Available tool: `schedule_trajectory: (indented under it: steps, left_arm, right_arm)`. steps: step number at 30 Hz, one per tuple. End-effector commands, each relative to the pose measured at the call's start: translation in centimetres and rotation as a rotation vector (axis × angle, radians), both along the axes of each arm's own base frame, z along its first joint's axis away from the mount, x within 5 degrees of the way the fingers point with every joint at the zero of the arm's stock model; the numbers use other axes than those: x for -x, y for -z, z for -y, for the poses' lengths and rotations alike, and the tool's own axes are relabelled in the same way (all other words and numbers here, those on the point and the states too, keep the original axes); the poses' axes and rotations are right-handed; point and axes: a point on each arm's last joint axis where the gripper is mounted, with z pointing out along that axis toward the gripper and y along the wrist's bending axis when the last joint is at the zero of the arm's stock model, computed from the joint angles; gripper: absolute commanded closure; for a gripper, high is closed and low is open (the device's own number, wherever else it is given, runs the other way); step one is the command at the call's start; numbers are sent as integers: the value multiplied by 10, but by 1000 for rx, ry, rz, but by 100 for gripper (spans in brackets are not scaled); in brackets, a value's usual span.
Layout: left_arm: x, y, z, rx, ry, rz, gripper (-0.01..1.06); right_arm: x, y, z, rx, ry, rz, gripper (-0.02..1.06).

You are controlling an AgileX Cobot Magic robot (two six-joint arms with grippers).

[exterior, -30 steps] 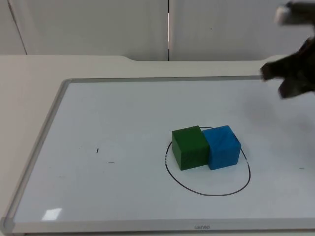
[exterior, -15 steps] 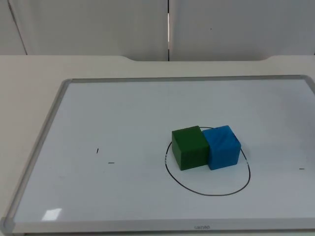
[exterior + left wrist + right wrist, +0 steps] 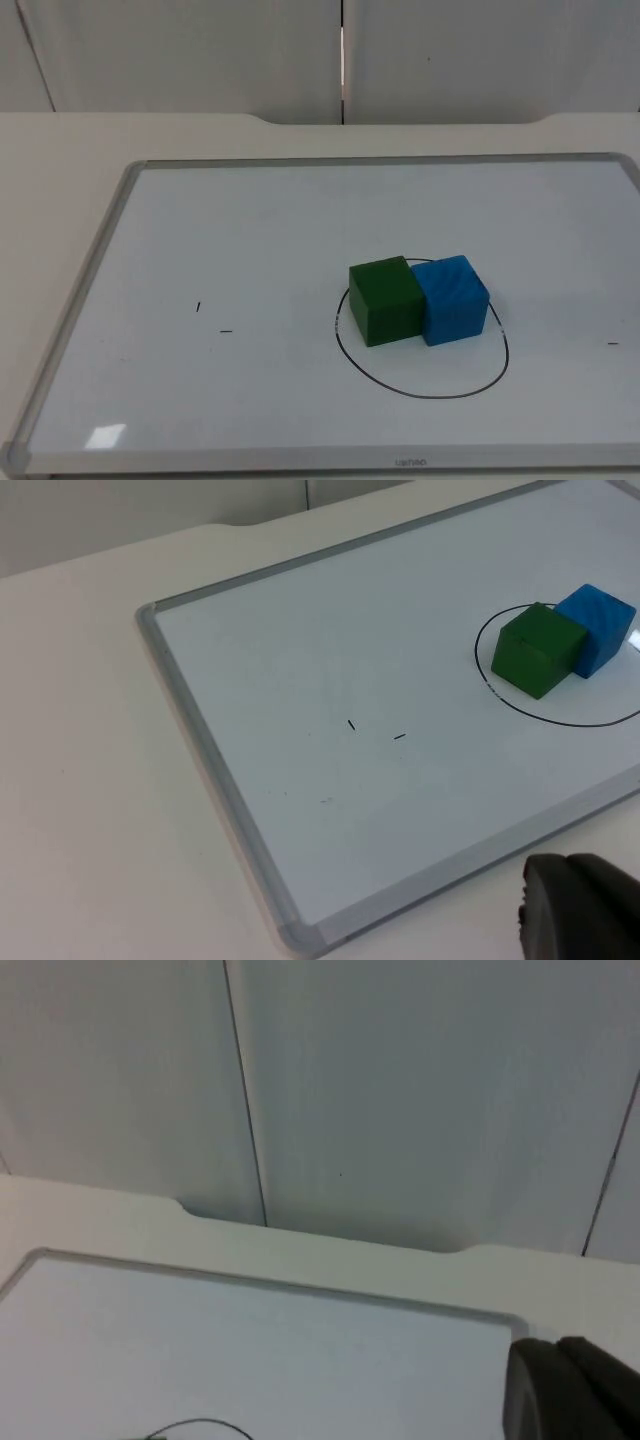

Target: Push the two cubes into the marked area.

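A whiteboard (image 3: pixel 250 230) with a grey frame lies on the worktop (image 3: pixel 60 150), and a black ring (image 3: pixel 425 390) is drawn on it towards its near right corner. The green cube (image 3: pixel 385 300) and the blue cube (image 3: pixel 455 298) sit touching side by side inside the ring, at its far edge, the green one on the left. A second ago the right arm hung over the board's far right corner; it has since gone from the top view, and the cubes have not moved. A black fingertip of the left end effector (image 3: pixel 580 910) and of the right end effector (image 3: pixel 570 1390) shows; both are clenched.
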Motion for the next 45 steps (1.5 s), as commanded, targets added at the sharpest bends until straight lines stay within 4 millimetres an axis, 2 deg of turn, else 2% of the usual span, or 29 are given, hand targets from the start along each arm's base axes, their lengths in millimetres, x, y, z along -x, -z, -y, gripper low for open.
schedule_trajectory:
  steps: [1, 4, 9, 10, 14, 15, 19, 20, 24, 33, 40, 45]
  left_arm:
    - [0, 2, 0, 0, -8, -7, 105]
    - [0, 2, 0, 0, -8, -7, 105]
    - [0, 2, 0, -1, -8, -6, 105]
    - [0, 2, 0, -1, -8, -6, 105]
    - [0, 2, 0, -1, -8, -6, 105]
    - [0, 2, 0, -1, -8, -6, 105]
    - [0, 2, 0, -1, -8, -6, 105]
    - [0, 2, 0, -1, -8, -6, 105]
    - [0, 2, 0, -1, -8, -6, 105]
    - [0, 2, 0, -1, -8, -6, 105]
    - [0, 2, 0, -1, -8, -6, 105]
    - [0, 2, 0, -1, -8, -6, 105]
  right_arm:
    - [11, 10, 3, 0, 2, -18, 104]
    - [23, 21, 5, 6, 2, -42, 104]
    - [60, 44, 13, 5, 2, -53, 104]
    - [60, 44, 13, 5, 2, -53, 104]
    - [89, 59, 17, -33, -21, -58, 104]
    - [89, 59, 17, -33, -21, -58, 104]
    - [111, 81, 20, -48, -39, -53, 104]
    - [111, 81, 20, -48, -39, -53, 104]
    - [120, 105, 21, -7, -56, -47, 104]
    - [117, 121, 21, 121, -96, -128, 104]
    - [117, 121, 22, 118, -86, -127, 104]
    - [116, 121, 27, 85, -10, -135, 104]
